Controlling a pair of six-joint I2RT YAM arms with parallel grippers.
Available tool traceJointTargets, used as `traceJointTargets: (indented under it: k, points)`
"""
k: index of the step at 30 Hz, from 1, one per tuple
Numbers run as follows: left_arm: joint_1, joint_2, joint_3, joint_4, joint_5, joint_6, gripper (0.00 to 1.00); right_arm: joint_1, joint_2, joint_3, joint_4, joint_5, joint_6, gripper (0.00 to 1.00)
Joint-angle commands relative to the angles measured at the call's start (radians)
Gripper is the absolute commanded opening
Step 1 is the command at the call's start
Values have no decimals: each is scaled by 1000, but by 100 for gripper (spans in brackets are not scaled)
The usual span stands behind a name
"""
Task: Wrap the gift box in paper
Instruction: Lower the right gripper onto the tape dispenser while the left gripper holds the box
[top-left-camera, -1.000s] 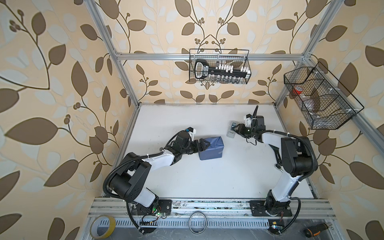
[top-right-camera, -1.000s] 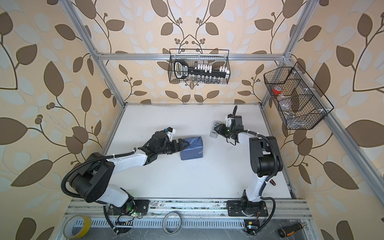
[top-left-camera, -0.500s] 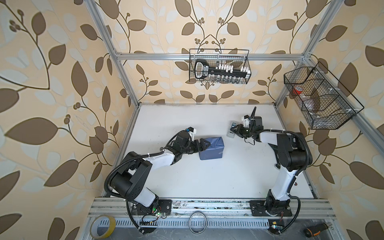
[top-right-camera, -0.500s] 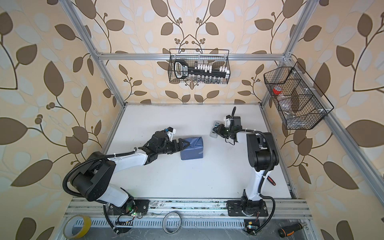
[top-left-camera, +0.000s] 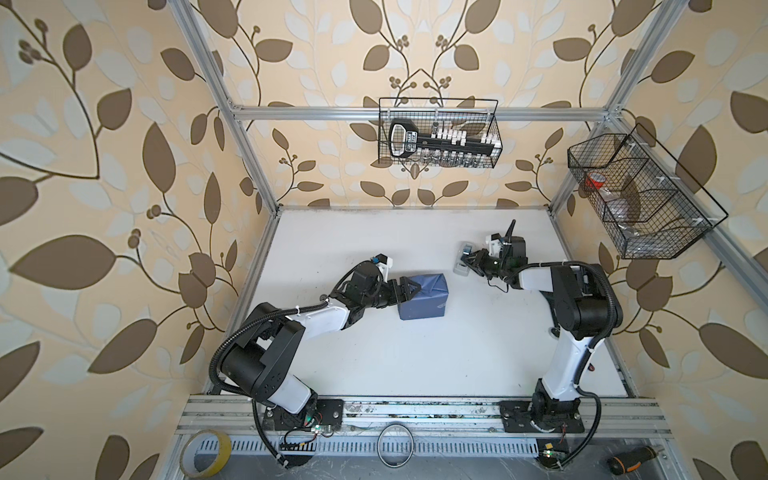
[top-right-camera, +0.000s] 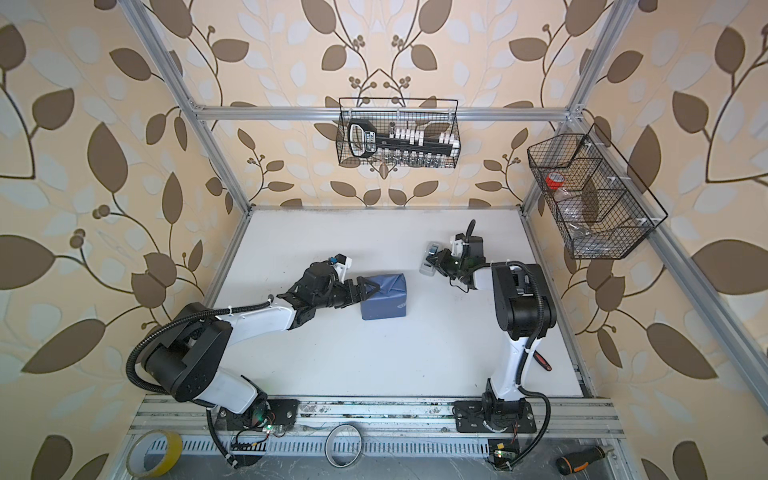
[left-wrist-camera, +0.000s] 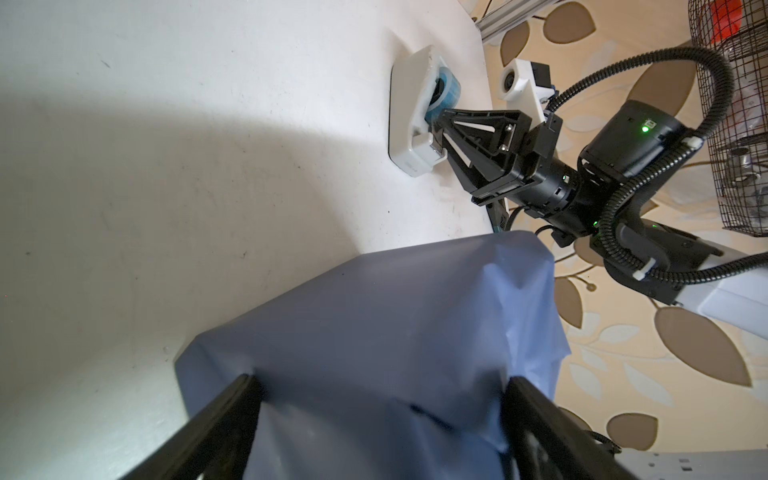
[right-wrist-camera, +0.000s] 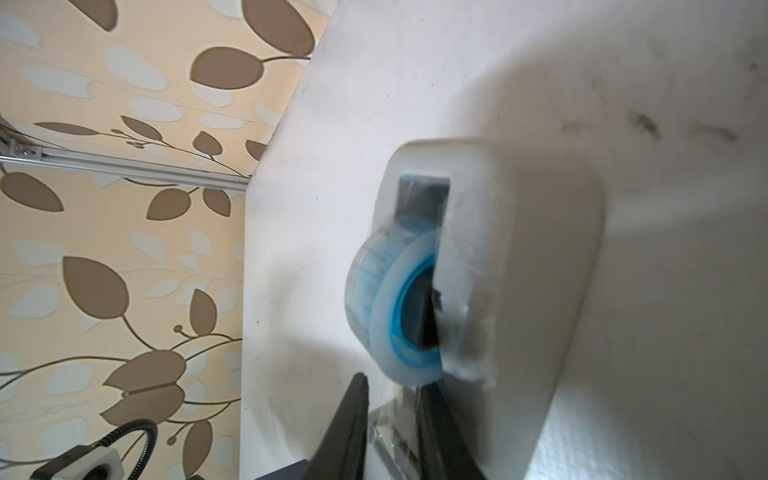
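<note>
— Whereabouts of the gift box?

— Out of sight, wrapped inside the paper. Lies as a slate-blue parcel near the middle of the bench, with loose, creased folds at the end nearest the left arm.

— And the left hand?

— Right at that end, jaws spread wide with paper between them. Looks like bracing rather than pinching.

— Further out, the right hand?

— Well apart from the parcel, down at the cutter end of the tape dispenser, just beside the blue tape roll. Jaws nearly together, with what seems a clear strip in the gap. Gripped or not, cannot tell.

— So, probably fetching tape to seal the flap. How to do that well?

— Pinch only the free tab, square across. Pull out low and steady, then tear down over the cutter so as not to drag the light dispenser along. Hold the flap flat with the left until taped. Avoid twisting the strip, or sticks to itself.
</note>
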Motion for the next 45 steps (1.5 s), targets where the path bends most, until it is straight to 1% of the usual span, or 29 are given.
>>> traceJointTargets:
  k: [1, 8, 20, 27, 31, 33, 35, 45]
  points:
    - [-1, 30, -20, -145, -6, 6, 92, 0, 39, -35, 49, -9, 69, 23]
    - [0, 32, -19, -145, -6, 6, 91, 0, 68, -52, 125, -26, 134, 21]
    - [0, 34, -16, -146, -9, 8, 91, 0, 89, -64, 203, -45, 189, 15]
    - [0, 38, -16, -146, -11, 8, 91, 0, 95, -64, 287, -76, 256, 11]
    - [0, 38, -16, -146, -12, 8, 91, 0, 85, -63, 292, -76, 262, 8]
    - [0, 38, -16, -147, -12, 9, 91, -1, 82, -63, 299, -82, 267, 4]
    - [-1, 38, -15, -148, -12, 9, 91, -2, 77, -68, 324, -84, 287, 0]
    - [0, 34, -16, -152, -16, 14, 91, -3, 59, -91, 504, -130, 447, 0]
